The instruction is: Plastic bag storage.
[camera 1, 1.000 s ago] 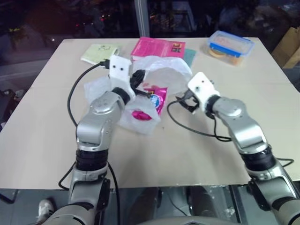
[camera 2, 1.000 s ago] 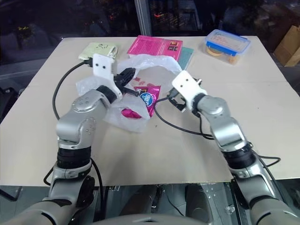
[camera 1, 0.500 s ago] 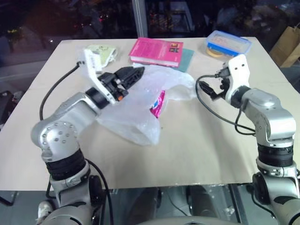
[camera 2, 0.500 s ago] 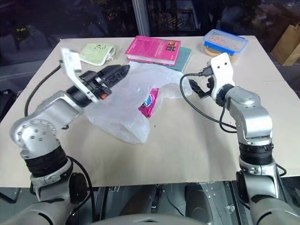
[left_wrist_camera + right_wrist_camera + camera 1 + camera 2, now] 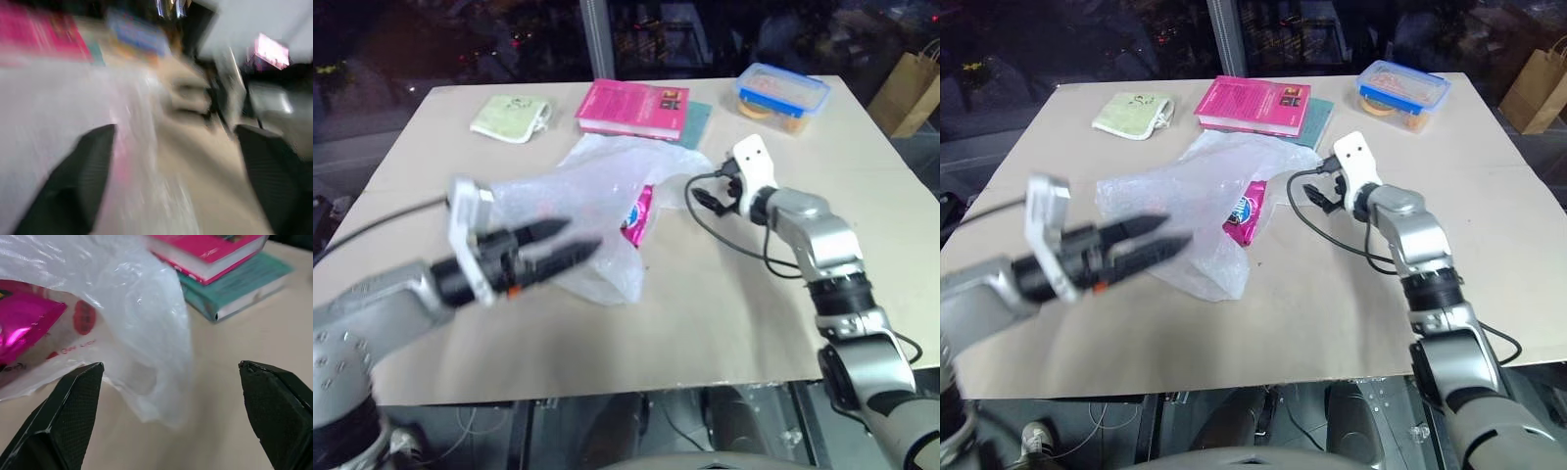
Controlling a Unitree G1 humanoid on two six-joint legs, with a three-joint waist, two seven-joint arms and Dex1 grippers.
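- Plastic bag (image 5: pixel 1185 211) lies crumpled mid-desk (image 5: pixel 1332 313), just in front of pink book (image 5: pixel 1253 103); magenta snack packet (image 5: pixel 1245 211) inside at its R edge.
- L end effector (image 5: pixel 1157 241): fingers apart, empty, over bag's near-L part.
- R end effector (image 5: pixel 703 198): wide open, empty, just R of bag edge.

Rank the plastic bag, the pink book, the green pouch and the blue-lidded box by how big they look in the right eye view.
1. plastic bag
2. pink book
3. blue-lidded box
4. green pouch
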